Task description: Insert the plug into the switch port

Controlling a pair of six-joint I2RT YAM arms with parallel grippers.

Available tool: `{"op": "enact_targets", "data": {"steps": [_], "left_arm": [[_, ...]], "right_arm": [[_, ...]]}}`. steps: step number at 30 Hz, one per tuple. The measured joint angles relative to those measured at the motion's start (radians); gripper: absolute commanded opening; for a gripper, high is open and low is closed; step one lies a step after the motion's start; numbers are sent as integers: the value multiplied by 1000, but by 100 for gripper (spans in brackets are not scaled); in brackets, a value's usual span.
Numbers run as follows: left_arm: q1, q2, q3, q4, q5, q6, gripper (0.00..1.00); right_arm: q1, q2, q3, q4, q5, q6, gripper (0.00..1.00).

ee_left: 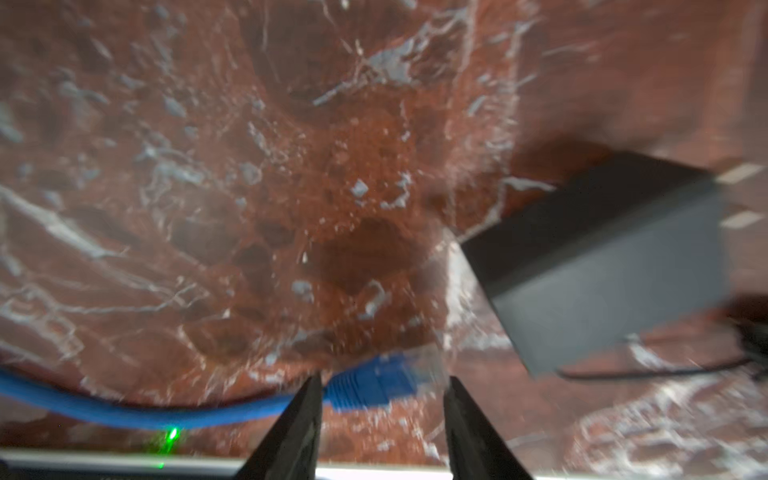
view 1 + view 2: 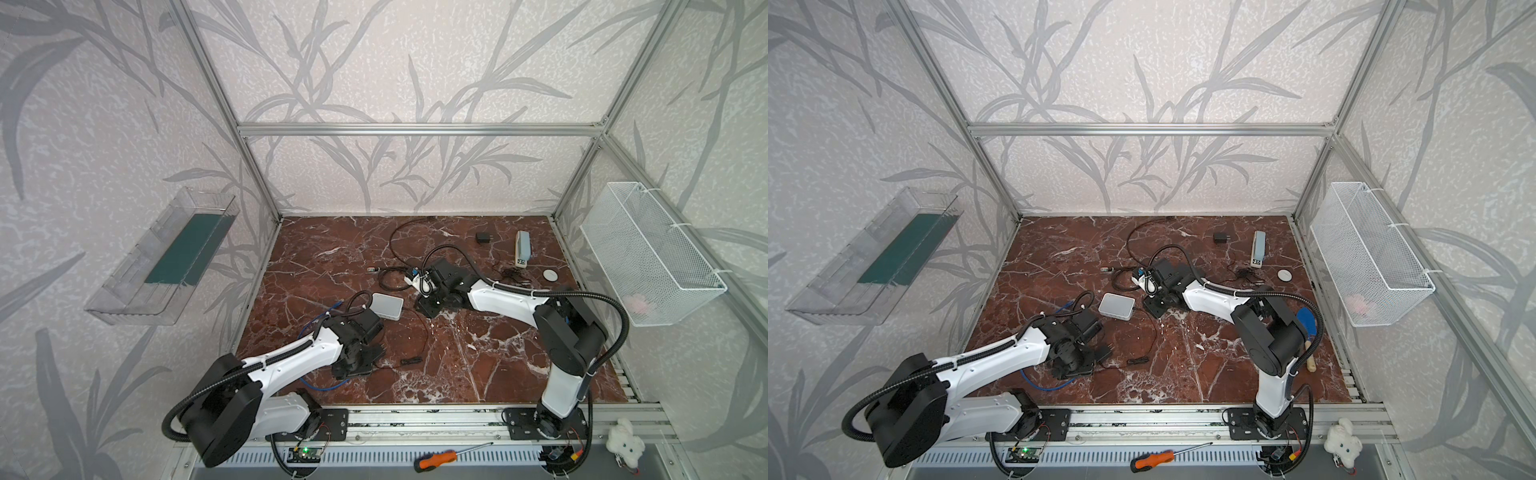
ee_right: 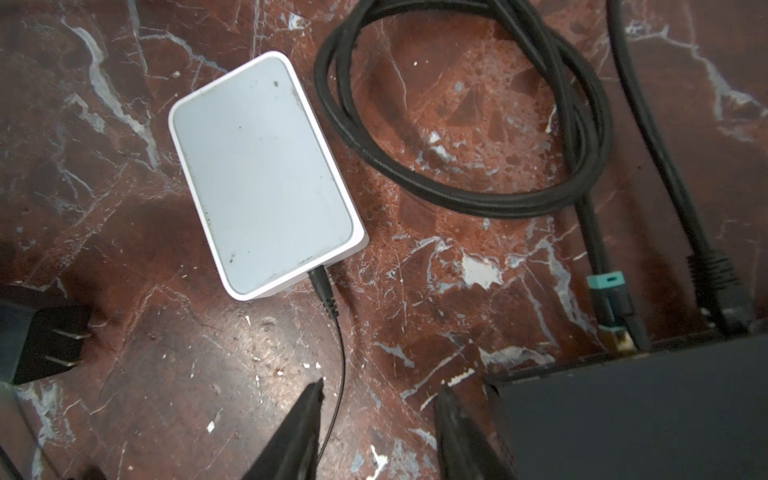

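The white switch box lies flat on the marble and shows in both top views. The plug sits with its black tip in the switch port on the box's short side. Its thin cord runs back between my right gripper's fingers without touching them. The right gripper is open and empty, a short way behind the plug. The black adapter block lies on the marble, ahead of my left gripper. The left gripper hangs open and empty over a blue cable connector.
A dark grey slab with cables plugged in lies close beside my right gripper. A coiled thick black cable lies beyond the box. The blue cable loops under the left arm. A screwdriver rests on the front rail.
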Motion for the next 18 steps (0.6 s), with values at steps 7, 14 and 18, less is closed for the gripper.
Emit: {"op": "enact_targets", "data": {"steps": [7, 14, 18], "left_arm": [[0, 60, 19, 13, -46, 29, 24], [139, 185, 169, 45, -127, 202, 14], [277, 232, 307, 91, -127, 363, 13]], "right_arm": [[6, -14, 0, -18, 24, -7, 46], [5, -56, 14, -50, 23, -6, 46], [0, -56, 64, -79, -20, 6, 46]]}}
